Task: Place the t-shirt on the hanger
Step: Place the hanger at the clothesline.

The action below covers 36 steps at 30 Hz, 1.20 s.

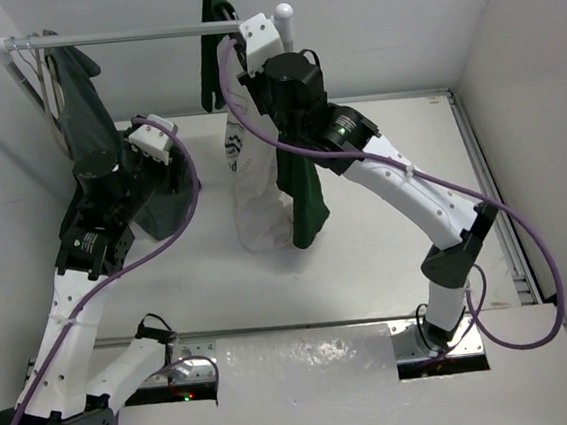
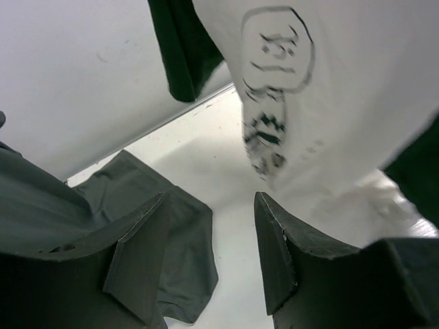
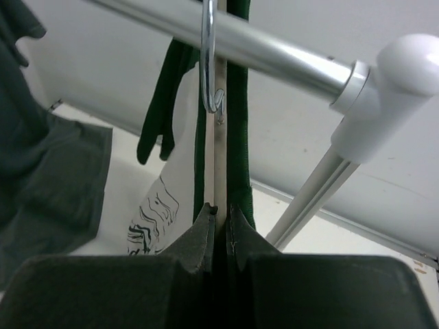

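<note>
Silver metal rail (image 1: 126,34) spans the rear. Dark green t-shirt with white printed panel (image 1: 260,195) hangs below it on a slim brownish-grey hanger (image 3: 219,154), hook over rail. Right gripper (image 3: 219,212) pinches hanger. Left gripper (image 2: 212,199) spread, clear of shirt.

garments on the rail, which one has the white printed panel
The dark green t-shirt hanging at the right end of the rail, by the right gripper. The other garment, at the left end, is plain dull grey-green.
</note>
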Available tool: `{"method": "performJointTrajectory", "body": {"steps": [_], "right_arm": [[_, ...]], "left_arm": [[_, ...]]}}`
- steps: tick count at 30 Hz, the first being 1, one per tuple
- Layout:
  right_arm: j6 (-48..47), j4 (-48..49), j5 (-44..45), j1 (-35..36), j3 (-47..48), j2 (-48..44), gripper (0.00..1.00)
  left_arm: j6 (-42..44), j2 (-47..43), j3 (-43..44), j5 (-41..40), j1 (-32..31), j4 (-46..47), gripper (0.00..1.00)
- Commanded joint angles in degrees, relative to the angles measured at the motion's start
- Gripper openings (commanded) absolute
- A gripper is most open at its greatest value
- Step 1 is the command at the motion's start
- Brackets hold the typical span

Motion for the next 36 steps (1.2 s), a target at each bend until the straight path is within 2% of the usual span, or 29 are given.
{"method": "performJointTrajectory", "body": {"steps": [1, 10, 19, 20, 21, 23, 24, 25, 26, 30, 33, 36], "right_arm": [[1.46, 10.87, 2.41, -1.07, 3.69, 1.19, 0.00], [7.17, 9.72, 2.41, -4.58, 3.51, 5.50, 0.00], [9.99, 7.88, 1.97, -4.85, -3.43, 2.08, 0.00], [10.34, 7.35, 1.97, -4.85, -3.87, 1.55, 0.02], [10.43, 7.26, 0.67, -4.85, -5.26, 0.24, 0.25], [9.73, 7.17, -1.79, -4.76, -8.16, -2.74, 0.58], [9.38, 7.17, -3.55, -4.41, -9.13, -3.89, 0.66], [9.03, 7.09, -4.35, -4.23, -10.28, -5.12, 0.85], [8.50, 6.91, -5.14, -3.97, -12.03, -6.26, 0.99], [6.21, 5.60, -6.72, -2.30, -15.55, -12.24, 0.99], [7.43, 3.40, -12.34, -2.04, -18.72, -17.51, 0.99], [8.50, 1.81, -19.10, -2.04, -25.12, -24.71, 0.99]], "left_arm": [[-0.96, -1.88, -0.94, 0.78, 0.71, 2.45, 0.49], [-0.78, -3.56, -2.35, 0.96, 0.71, 2.62, 0.49], [-1.13, -4.79, -3.84, 2.01, 0.71, 2.45, 0.49], [-1.14, -4.79, -3.93, 2.10, 0.71, 2.45, 0.49], [-1.31, -4.87, -3.93, 2.19, 0.71, 2.45, 0.49], [-1.57, -4.96, -4.19, 2.80, 0.71, 2.54, 0.49], [-1.66, -5.05, -4.37, 3.15, 0.71, 2.54, 0.49], [-1.75, -5.05, -4.81, 3.50, 0.71, 2.54, 0.49], [-1.92, -5.14, -5.07, 3.94, 0.71, 2.54, 0.49], [-2.37, -4.96, -6.21, 5.96, 0.80, 2.71, 0.49], [-2.28, -4.79, -8.14, 6.32, 0.71, 3.41, 0.49], [-1.40, -5.22, -13.57, 6.41, 0.71, 3.77, 0.49]]}}
